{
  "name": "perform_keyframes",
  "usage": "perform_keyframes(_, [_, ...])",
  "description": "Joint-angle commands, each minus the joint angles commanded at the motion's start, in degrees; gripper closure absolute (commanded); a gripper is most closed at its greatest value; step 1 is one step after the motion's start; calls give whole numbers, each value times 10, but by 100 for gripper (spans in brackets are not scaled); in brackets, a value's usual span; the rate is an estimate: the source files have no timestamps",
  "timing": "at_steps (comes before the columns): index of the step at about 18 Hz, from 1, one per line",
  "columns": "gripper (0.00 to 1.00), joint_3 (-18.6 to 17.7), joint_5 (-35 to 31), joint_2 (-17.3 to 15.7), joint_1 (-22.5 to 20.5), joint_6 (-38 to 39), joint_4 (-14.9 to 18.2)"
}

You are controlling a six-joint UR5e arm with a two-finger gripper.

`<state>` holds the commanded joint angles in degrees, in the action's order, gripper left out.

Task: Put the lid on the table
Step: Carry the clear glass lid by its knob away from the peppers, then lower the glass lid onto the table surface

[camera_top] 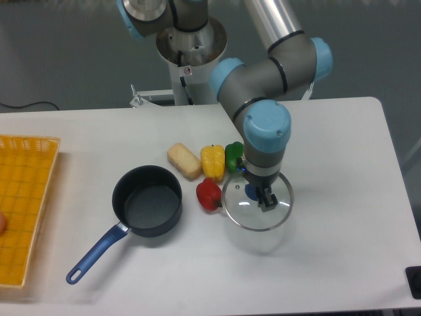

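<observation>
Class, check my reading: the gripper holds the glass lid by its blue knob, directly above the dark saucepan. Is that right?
Not quite. In the camera view the gripper does hold the lid by its blue knob, but well to the right of the saucepan, over the bare table beside the peppers.

Glass lid (256,209) apparently lifted above white table (329,151)
</observation>
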<state>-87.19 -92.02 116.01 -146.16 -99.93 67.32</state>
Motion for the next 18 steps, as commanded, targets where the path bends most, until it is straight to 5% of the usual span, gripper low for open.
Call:
perform_keyframes(8, [38,5,-19,30,-13,-1,-31])
perform_keyframes(18, [38,2,-16,55,-16,1,-32])
